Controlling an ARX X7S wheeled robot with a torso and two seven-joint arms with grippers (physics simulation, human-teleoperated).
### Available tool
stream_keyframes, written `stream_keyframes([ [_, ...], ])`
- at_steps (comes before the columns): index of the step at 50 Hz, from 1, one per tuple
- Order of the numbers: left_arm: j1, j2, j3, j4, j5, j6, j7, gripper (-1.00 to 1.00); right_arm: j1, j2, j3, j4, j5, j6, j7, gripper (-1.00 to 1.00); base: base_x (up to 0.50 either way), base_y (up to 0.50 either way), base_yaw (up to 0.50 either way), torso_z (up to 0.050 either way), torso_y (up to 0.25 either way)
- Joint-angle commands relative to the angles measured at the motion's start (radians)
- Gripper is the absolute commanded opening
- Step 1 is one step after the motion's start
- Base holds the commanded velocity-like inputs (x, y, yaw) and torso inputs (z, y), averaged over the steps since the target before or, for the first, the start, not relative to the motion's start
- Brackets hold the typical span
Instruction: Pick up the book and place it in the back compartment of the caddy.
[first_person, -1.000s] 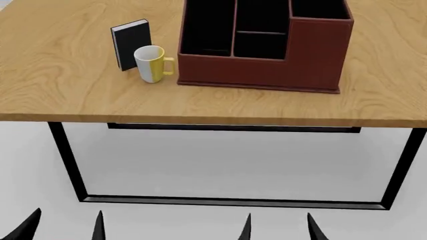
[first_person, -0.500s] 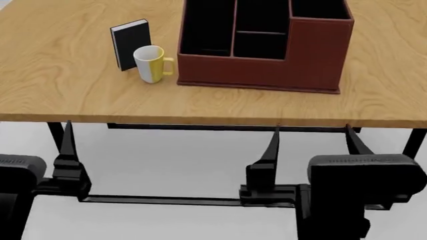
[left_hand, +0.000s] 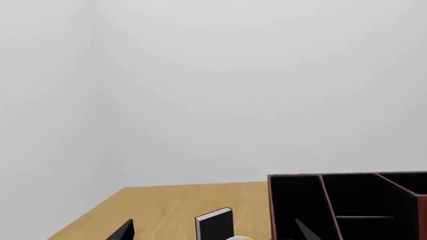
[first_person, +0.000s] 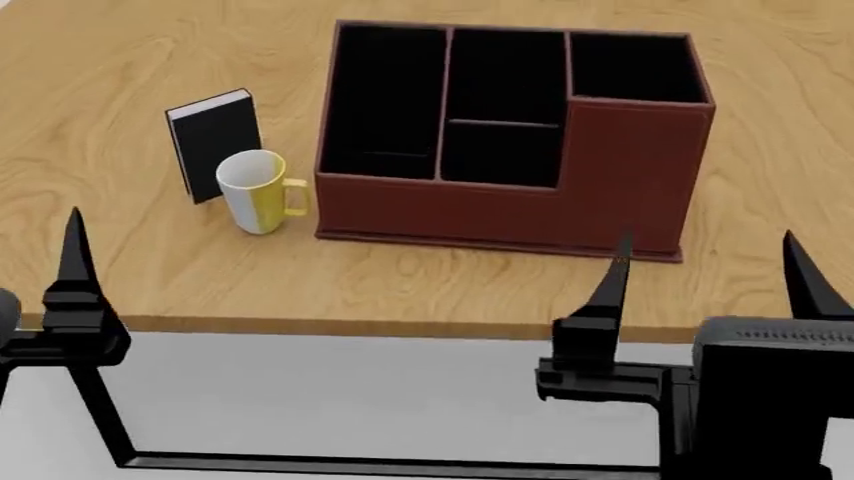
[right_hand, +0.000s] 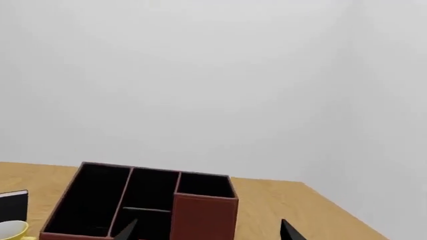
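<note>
Right hand (first_person: 703, 268) spread, upright, short of caddy (first_person: 627, 170).

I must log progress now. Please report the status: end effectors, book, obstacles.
Left end effector and right end effector both open, empty, at table's near edge. Book upright, left of caddy. Mug directly in front of book, crowding approach.

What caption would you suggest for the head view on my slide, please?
Book upright behind mug, left of the empty caddy; both open grippers wait at the table's near edge.
</note>
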Motion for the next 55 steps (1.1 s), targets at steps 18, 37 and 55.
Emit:
stream_keyframes([
  [18, 0.002, -0.019, 0.002, 0.027, -0.027, -0.018, -0.008, 1.0, -0.006, 0.032, -0.002, -0.081, -0.004, 0.04, 0.023, 1.0, 0.5, -0.11, 0.0, 0.0, 0.001],
  [37, 0.004, -0.03, 0.009, 0.042, -0.033, -0.026, -0.019, 1.0, -0.004, 0.039, -0.012, -0.101, 0.0, 0.043, 0.035, 1.0, 0.5, -0.13, 0.0, 0.0, 0.002],
  [55, 0.013, -0.047, 0.002, 0.1, -0.063, -0.052, -0.015, 1.0, 0.048, 0.028, 0.028, -0.266, 0.022, 0.187, 0.06, 1.0, 0.39, -0.05, 0.0, 0.0, 0.001],
])
